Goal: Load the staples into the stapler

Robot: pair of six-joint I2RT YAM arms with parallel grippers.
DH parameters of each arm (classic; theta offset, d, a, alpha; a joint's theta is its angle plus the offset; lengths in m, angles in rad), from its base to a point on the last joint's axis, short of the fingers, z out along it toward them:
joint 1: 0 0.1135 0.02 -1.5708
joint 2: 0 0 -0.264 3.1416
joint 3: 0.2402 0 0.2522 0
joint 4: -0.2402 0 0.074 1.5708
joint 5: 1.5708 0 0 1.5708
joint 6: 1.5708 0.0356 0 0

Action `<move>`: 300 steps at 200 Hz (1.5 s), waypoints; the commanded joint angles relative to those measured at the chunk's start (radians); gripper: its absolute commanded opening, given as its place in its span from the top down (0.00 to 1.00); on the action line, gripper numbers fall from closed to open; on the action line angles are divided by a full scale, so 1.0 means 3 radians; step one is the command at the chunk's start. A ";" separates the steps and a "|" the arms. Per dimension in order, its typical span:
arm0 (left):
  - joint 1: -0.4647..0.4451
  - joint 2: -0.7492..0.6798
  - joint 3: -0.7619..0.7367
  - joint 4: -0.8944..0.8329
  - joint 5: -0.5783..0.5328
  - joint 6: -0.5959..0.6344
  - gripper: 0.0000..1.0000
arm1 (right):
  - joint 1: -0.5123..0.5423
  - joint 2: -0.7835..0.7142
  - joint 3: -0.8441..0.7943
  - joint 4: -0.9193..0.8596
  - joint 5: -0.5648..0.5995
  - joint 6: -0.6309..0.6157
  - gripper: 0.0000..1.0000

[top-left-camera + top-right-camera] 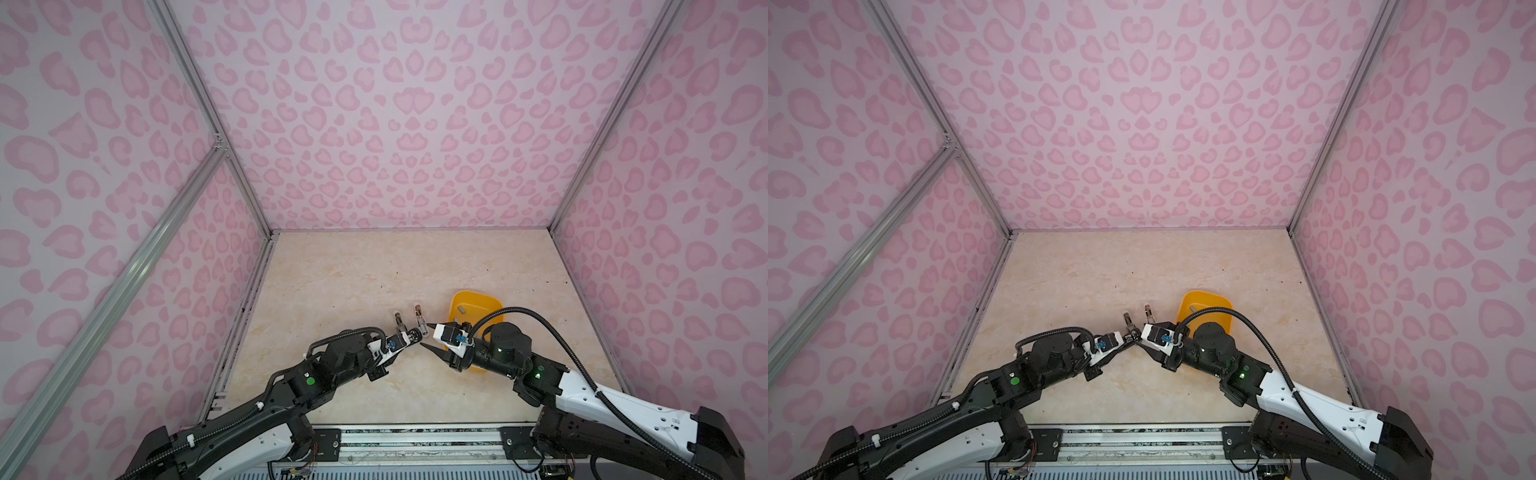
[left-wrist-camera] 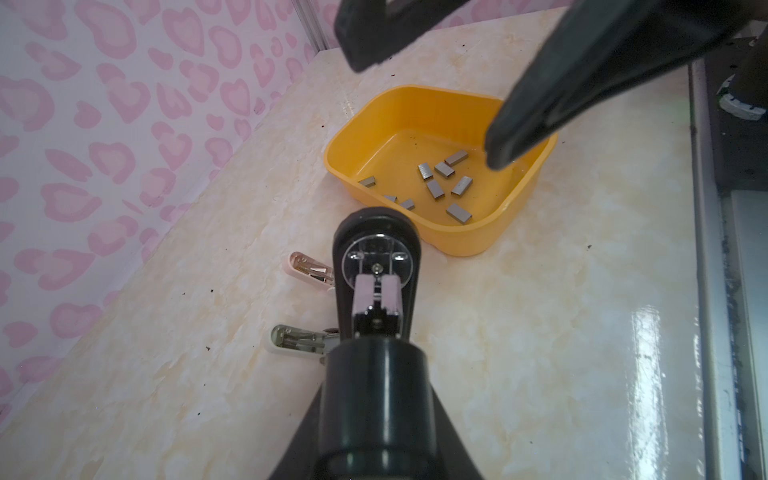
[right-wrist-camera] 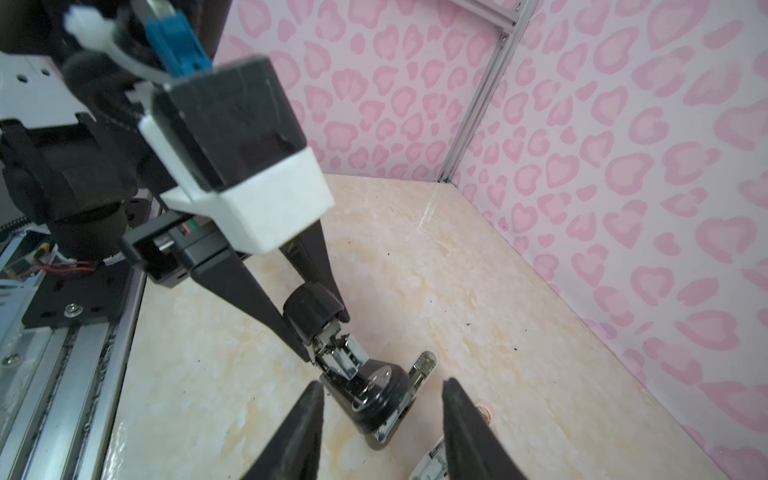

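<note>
Grey flat staples [image 2: 435, 190] lie scattered loose inside the yellow tray [image 2: 415, 112].

Tub [image 2: 436, 112]: yellow, square with rounded corners, open-topped, standing on the table right of centre.
Table [image 1: 353, 270]: glossy cream marble-look top, scattered with dark specks.
Walls [image 1: 415, 124]: pale pink, heart-like blotches, three sides.
Frame [image 1: 203, 95]: silver aluminium posts at the corners.

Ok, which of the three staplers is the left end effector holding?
The black stapler, clamped in the left end effector; the pink stapler and green stapler lie on the table.
</note>
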 commanded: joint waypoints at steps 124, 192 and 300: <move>-0.0124 0.0096 0.0020 0.0233 0.0357 0.0339 0.97 | 0.0158 0.0439 0.0312 -0.0579 -0.0452 -0.0470 0.61; -0.0124 -0.0223 -0.0120 0.0358 0.0426 0.0339 0.97 | 0.0159 0.0599 0.0438 -0.0771 -0.0382 -0.0460 0.70; -0.0124 -0.0594 -0.0299 0.0559 0.0228 0.0294 0.97 | 0.0157 0.0891 0.0675 -0.1144 -0.0190 -0.0491 0.72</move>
